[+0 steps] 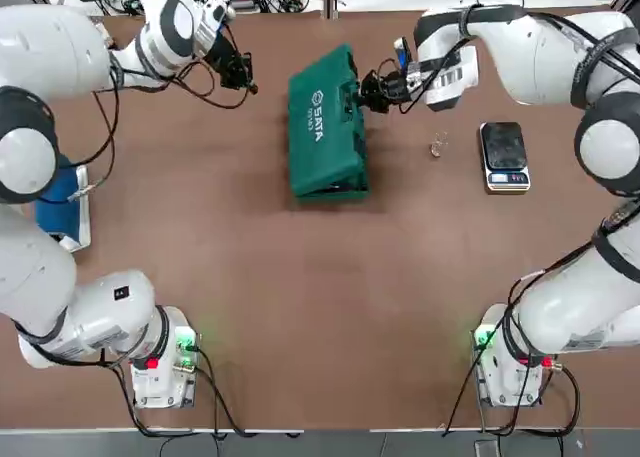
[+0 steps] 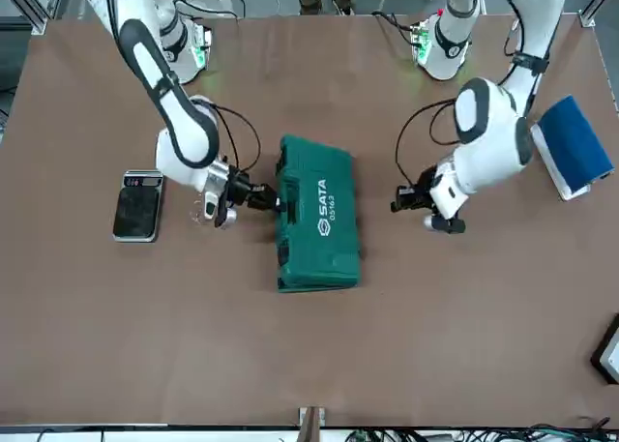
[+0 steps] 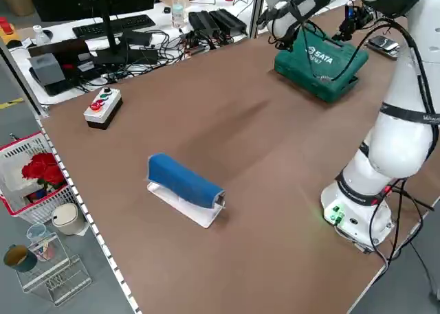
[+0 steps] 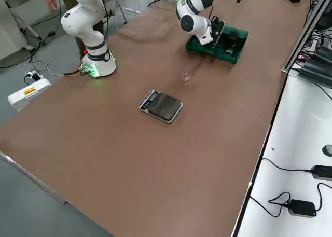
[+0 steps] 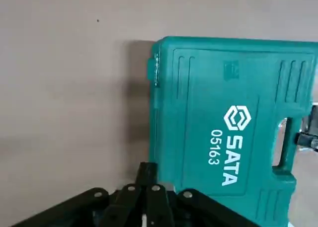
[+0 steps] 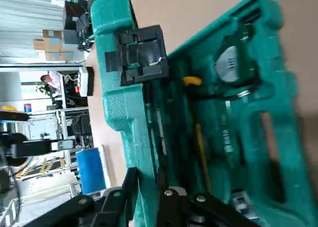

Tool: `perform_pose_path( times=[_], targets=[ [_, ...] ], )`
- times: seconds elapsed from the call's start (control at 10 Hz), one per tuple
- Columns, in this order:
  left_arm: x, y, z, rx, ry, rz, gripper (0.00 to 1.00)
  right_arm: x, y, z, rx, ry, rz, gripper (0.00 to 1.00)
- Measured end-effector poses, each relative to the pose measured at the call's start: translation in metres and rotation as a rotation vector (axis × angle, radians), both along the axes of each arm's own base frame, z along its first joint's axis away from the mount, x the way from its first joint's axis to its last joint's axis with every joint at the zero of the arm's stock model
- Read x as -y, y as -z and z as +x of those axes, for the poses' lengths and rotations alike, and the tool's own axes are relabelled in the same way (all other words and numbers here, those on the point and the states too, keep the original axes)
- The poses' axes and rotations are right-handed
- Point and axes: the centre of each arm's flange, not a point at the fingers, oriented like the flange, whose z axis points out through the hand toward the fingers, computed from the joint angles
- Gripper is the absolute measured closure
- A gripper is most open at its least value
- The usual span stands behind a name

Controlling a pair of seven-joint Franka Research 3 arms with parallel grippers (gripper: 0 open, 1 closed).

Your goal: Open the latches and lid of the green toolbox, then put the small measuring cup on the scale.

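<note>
1. Your dark green toolbox sits on the smooth brown table, its moulded plastic shell rounded at the corners and ribbed in shallow grooves, with white SATA lettering on the lid.
2. The lid stands partly open; inside, you can see shaped recesses, a yellow-and-black tool and a slim yellow shaft.
3. A blocky black latch is on the lid's edge, which has a finely textured patch beside it.
4. Your right gripper is at the handle side, clenched on the lid's edge, one finger on each face.
5. Your left gripper is shut with nothing in it, over the table on the far side of the toolbox from the scale.
6. The small measuring cup, clear and glossy, is on the table between the toolbox and the scale.
7. That scale is a flat rectangle with a glossy black platform and silver display strip; its platform is bare.
8. A smooth, curved blue pad on a flat white base lies near your left arm.
</note>
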Motion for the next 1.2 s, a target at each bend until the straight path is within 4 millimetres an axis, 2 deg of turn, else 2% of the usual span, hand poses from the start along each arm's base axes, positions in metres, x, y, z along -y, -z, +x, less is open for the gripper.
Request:
perform_pose_path(
  times=[0.3, 0.6, 0.9, 1.2],
  targets=[
    [0.004, 0.006, -0.007, -0.016, 0.002, -0.032, 0.99, -0.027, -0.026, -0.011, -0.030, 0.015, 0.019, 0.75],
    [0.005, -0.001, -0.007, -0.011, -0.008, -0.042, 0.99, -0.062, -0.046, -0.028, -0.056, 0.035, 0.022, 0.61],
    [0.006, -0.004, -0.008, -0.012, -0.012, -0.049, 0.99, -0.086, -0.070, -0.035, -0.067, 0.068, 0.038, 0.56],
    [0.024, -0.007, -0.017, -0.022, 0.005, -0.072, 0.99, -0.108, -0.097, -0.041, -0.055, 0.103, 0.054, 0.53]
  ],
)
